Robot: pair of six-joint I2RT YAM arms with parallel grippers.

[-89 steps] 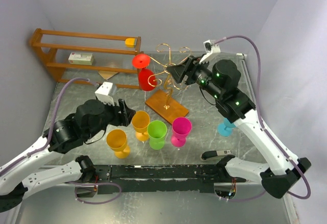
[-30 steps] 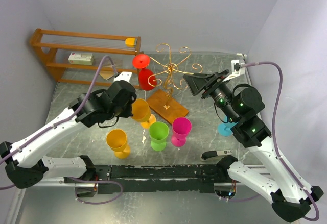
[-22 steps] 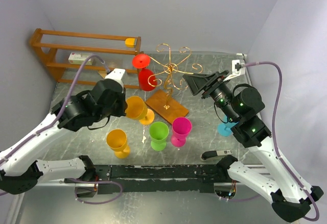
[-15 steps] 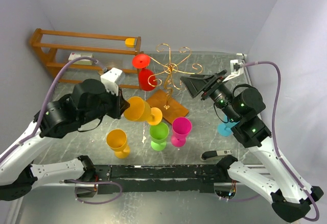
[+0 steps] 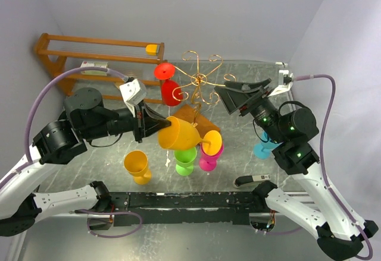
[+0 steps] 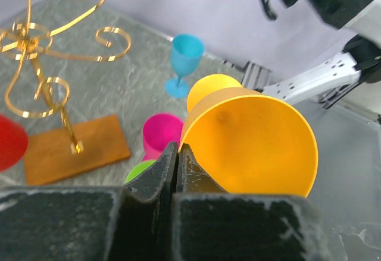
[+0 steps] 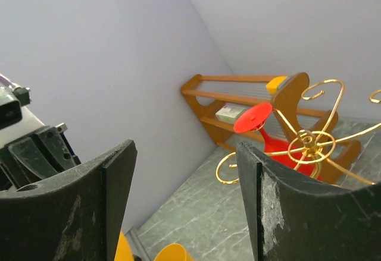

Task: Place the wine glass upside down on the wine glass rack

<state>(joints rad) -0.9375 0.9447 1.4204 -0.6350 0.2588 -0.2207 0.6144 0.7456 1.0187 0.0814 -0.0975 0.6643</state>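
Holding orange wine glass [image 5: 181, 135] by bowl rim, left gripper [image 5: 144, 124] was clamped tight on it, glass aloft. We read long axis as near horizontal: mouth toward left gripper, foot [image 5: 212, 140] toward right side. Wine glass rack [image 5: 199, 85] stood farther back on table [image 5: 158, 175], beyond glass, slightly right. Right gripper [image 5: 238, 93] hung spread and empty just beside rack's right curls. We judged left arm nearer to task: tip foot upward, carry glass rackward.
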